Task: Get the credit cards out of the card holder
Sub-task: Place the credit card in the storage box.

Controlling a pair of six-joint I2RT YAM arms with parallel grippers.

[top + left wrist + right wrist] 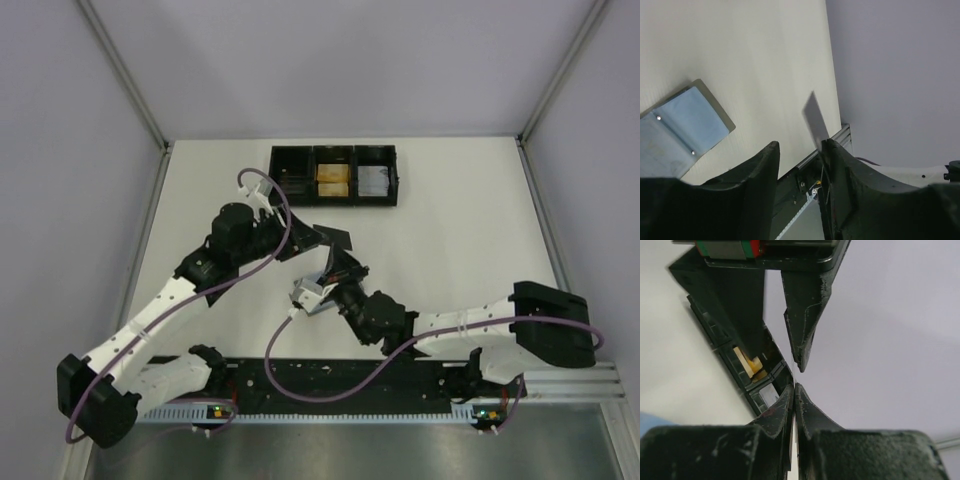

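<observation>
Credit card (pixel 815 119) is pinched edge-on in the near-closed right pincer (pixel 795 385), probably for handover to the closing left pincer (pixel 800 145). Card holder (pixel 690 125) lies unfolded on the worktop (pixel 765 50).

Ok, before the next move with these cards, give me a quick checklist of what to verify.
1. Right claw pinching the edge-on card: ok.
2. Left claw gripping the grey card: not yet, fingers apart.
3. Card holder open, blue inside showing: ok.
4. More cards inside the holder: cannot tell.
5. Claws clear of each other: cannot tell, close together in the top view.
</observation>
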